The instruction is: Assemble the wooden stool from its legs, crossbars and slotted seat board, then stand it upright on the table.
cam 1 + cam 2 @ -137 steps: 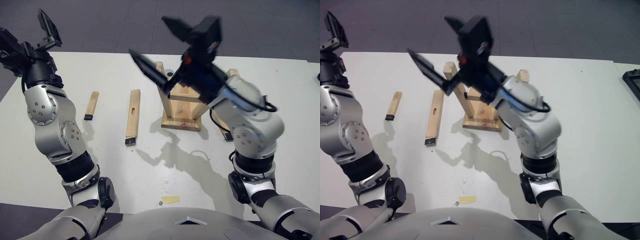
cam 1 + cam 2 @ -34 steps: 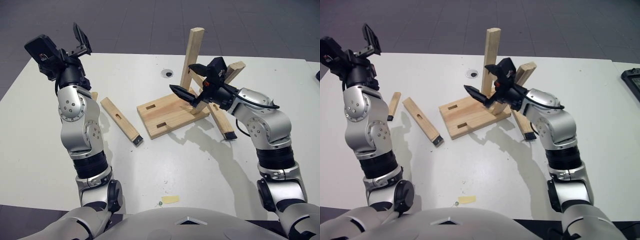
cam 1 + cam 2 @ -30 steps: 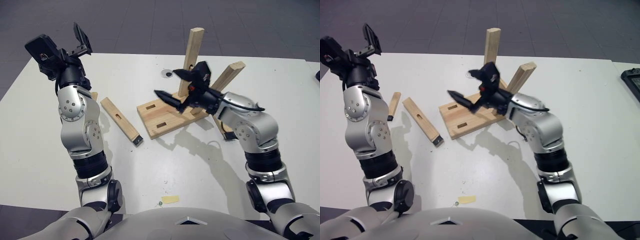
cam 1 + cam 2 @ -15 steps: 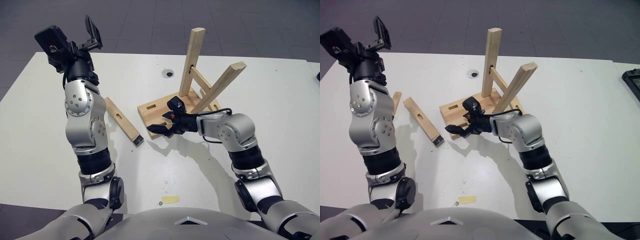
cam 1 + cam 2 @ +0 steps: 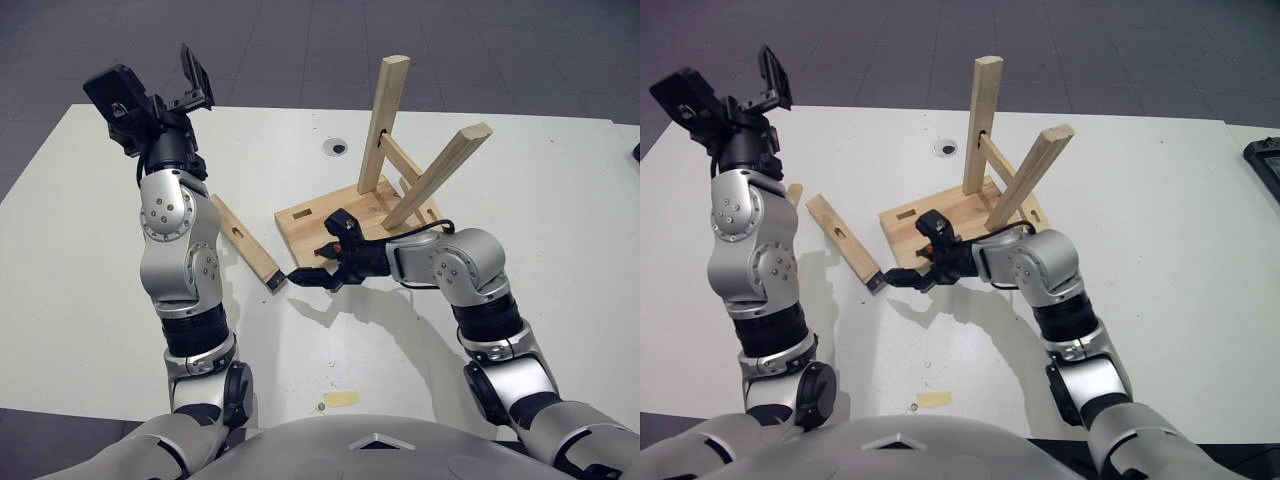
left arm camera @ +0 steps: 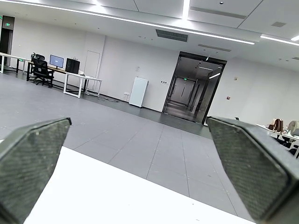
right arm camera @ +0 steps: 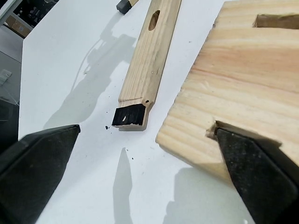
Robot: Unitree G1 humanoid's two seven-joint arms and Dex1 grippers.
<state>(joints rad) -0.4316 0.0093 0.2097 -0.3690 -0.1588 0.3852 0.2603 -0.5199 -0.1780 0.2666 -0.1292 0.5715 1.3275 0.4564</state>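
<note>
My right tool point(image 5: 318, 278) had swung down from beside the two fitted legs to the tabletop point(image 5: 80, 260), where it hovered with its fingers spread apart and nothing between them, in the gap between the near corner of the seat board point(image 7: 243, 84) and the black-capped end of the loose leg point(image 5: 243, 243). The board lay flat and upside down in mid-tabletop, one upright leg point(image 5: 385, 120) and one leaning leg point(image 5: 440, 170) rising from its far slots, joined by a crossbar point(image 5: 402, 163); none of that appeared to have shifted as the arm came away. The loose leg lay just to the robot's left of the board, with a short spare piece point(image 5: 793, 193) beyond it, partly behind my left arm. My left tool point(image 6: 135, 135) stayed raised high over the far left of the tabletop, fingers wide apart and empty. I judged the stool about half built: the near slots were unfilled, and the right tool looked placed to turn the seat board next.
</note>
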